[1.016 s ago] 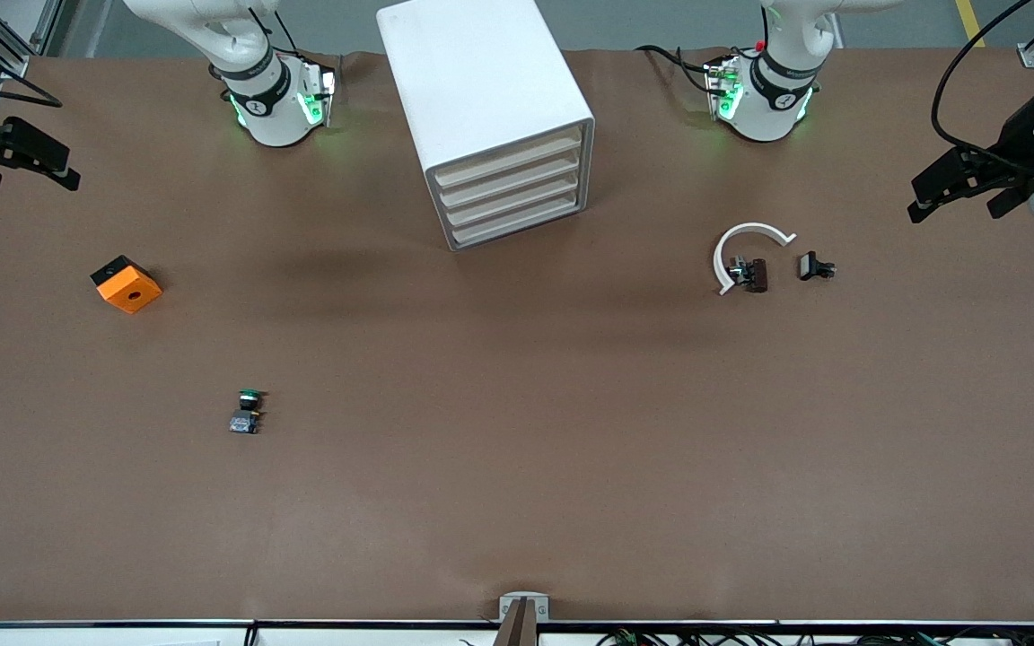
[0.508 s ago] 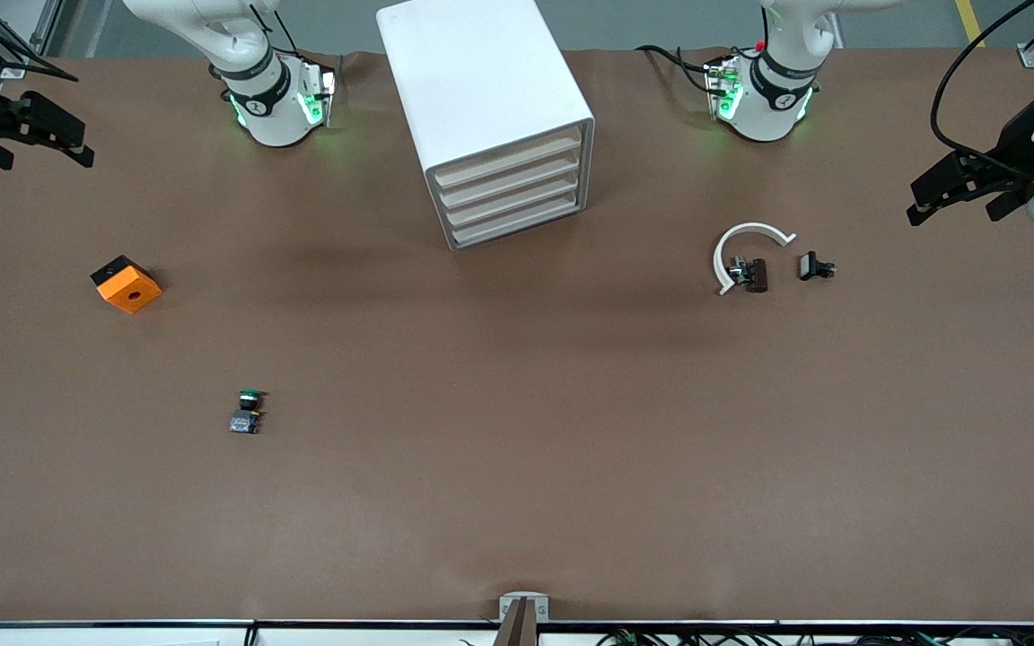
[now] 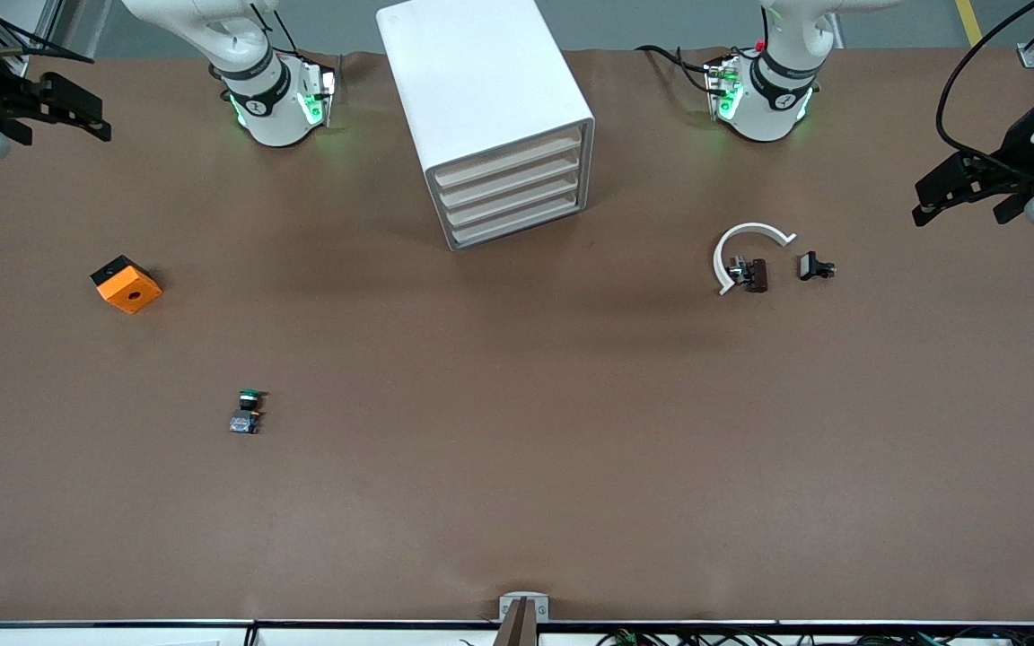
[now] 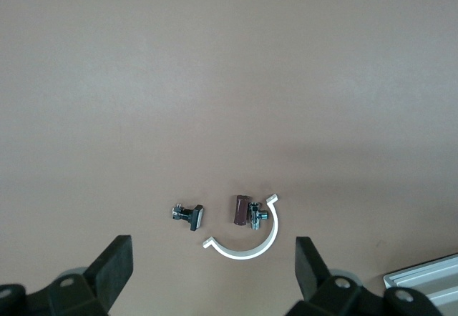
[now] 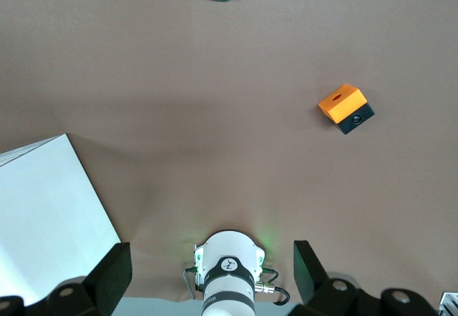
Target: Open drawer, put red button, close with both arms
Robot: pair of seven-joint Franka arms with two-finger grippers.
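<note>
The white cabinet (image 3: 486, 99) stands between the arm bases, and all four cream drawer fronts (image 3: 513, 193) are shut. Its corner also shows in the right wrist view as a white cabinet (image 5: 50, 209). The red button is in view. My left gripper (image 3: 957, 213) hangs open and empty over the table's edge at the left arm's end. From its wrist, the left gripper (image 4: 215, 273) looks down on small parts. My right gripper (image 3: 66, 133) hangs open and empty over the edge at the right arm's end. In its own wrist view the right gripper (image 5: 207, 273) frames the arm's base.
A green-capped button (image 3: 248, 409) and an orange cube (image 3: 126, 283) lie toward the right arm's end. A white curved piece (image 3: 744, 244), the red button (image 3: 755, 274) and a small black-capped part (image 3: 814, 266) lie toward the left arm's end.
My right gripper has drifted toward the robots' edge of the table and slightly inward. The left gripper has barely shifted. Nothing on the table has moved.
</note>
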